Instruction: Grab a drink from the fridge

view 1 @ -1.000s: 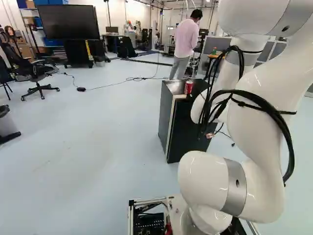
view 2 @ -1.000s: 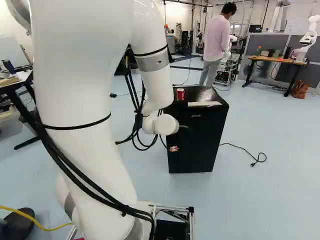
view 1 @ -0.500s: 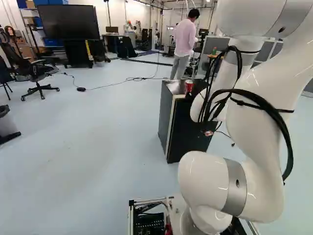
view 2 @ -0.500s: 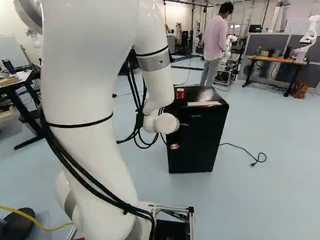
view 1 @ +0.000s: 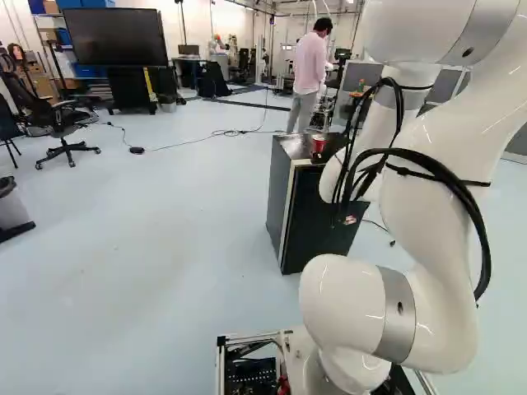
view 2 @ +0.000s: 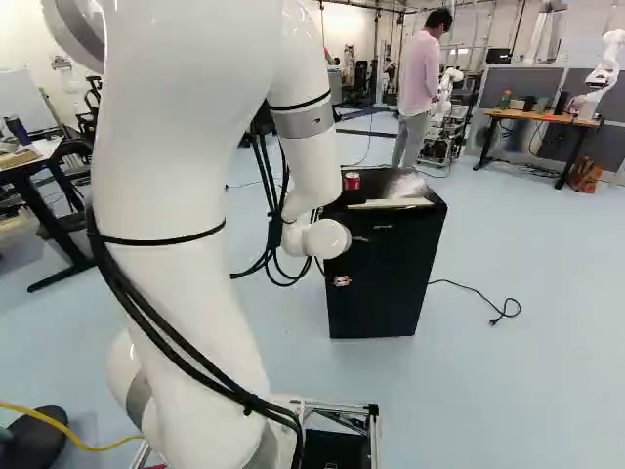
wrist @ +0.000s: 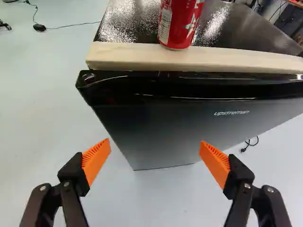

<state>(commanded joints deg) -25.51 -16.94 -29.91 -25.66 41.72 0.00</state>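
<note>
Standing on the fridge (view 2: 395, 278) near the right base view's centre, a red can (view 2: 352, 182) is seen. The gripper (view 2: 342, 280) is spread wide.

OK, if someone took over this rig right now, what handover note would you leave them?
Gripper: open, nothing between its fingers, facing the fridge.
Drink: a red can stands upright on top of the fridge, at the wooden strip along the front edge. Door looks shut.
Done: gripper is at the fridge front; no drink held.
Left: grip and lift the can; if the drink should come from inside, the door probably needs opening first.
</note>
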